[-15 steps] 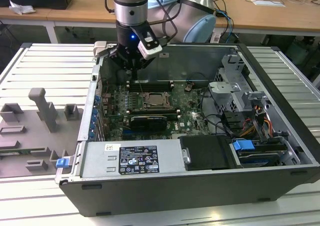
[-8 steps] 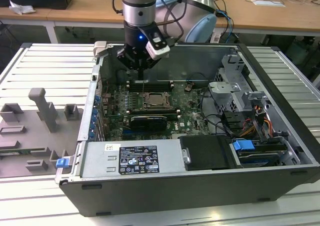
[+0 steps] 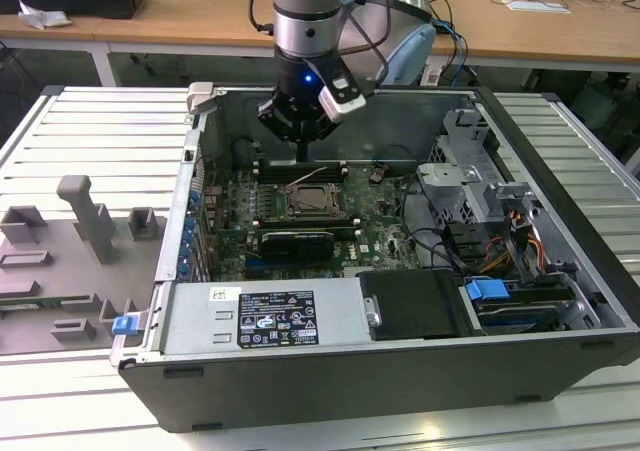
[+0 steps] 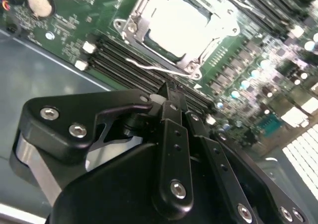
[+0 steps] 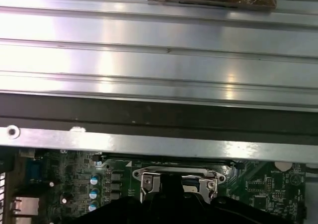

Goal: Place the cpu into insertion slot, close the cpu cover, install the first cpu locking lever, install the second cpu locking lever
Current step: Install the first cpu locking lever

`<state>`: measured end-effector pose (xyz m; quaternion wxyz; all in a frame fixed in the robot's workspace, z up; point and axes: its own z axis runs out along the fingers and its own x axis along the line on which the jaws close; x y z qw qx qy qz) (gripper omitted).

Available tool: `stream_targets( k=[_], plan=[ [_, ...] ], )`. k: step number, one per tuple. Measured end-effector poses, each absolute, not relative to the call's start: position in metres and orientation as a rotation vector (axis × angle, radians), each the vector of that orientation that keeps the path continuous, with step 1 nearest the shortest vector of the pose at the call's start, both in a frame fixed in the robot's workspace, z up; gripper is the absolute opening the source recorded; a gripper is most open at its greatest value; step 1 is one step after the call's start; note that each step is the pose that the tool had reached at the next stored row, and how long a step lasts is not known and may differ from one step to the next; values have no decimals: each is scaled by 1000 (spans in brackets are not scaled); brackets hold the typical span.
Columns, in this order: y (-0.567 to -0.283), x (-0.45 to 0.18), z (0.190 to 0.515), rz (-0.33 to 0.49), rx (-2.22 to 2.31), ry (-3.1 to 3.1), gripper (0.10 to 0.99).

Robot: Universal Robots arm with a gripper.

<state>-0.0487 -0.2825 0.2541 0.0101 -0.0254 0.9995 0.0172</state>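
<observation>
The cpu (image 4: pixel 179 25) lies flat in the motherboard socket, its pale metal top showing through the window of the cpu cover (image 4: pixel 133 29), which is down over it. In the exterior view the socket and cpu (image 3: pixel 310 201) sit mid-board inside the open case. My gripper (image 3: pixel 303 157) hangs just behind the socket, fingers together and holding nothing. In the second wrist view my gripper's tip (image 4: pixel 170 91) is close to a thin wire locking lever (image 4: pixel 149 66) along the socket's near edge. I cannot tell whether it touches the lever. The first wrist view shows the cover (image 5: pixel 149 177) on the near side of the case wall.
Memory slots (image 3: pixel 300 168) run under the gripper. A black card (image 3: pixel 295 243) lies in front of the socket, with the power supply (image 3: pixel 260 316) nearer still. A drive cage (image 3: pixel 470 186) and cables fill the exterior view's right. Grey fixtures (image 3: pixel 90 221) stand outside the case.
</observation>
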Motion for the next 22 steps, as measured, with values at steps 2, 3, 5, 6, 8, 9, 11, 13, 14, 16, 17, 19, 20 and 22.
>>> stream_targets(
  k=[2, 3, 5, 6, 8, 9, 11, 13, 14, 16, 17, 19, 20, 22],
  plan=[
    [-283, -48, 253, 77, -79, 3119, 106],
    [-283, -48, 252, 93, -79, 3118, 106],
    [-283, -48, 251, 100, -79, 3118, 106],
    [-284, -48, 250, 100, -79, 3118, 106],
    [-284, -48, 248, 100, -79, 3118, 106],
    [-284, -47, 247, 100, -80, 3118, 106],
    [-284, -44, 244, 100, -93, 3118, 106],
    [-284, -40, 240, 101, -106, 3118, 106],
    [-284, -39, 239, 100, -106, 3118, 106],
    [-284, -37, 236, 100, -106, 3118, 106],
    [-284, -36, 235, 100, -106, 3118, 106],
    [-284, -33, 233, 100, -106, 3118, 106],
    [-284, -32, 232, 100, -106, 3118, 106],
    [-284, -31, 230, 100, -106, 3118, 106]
  ],
)
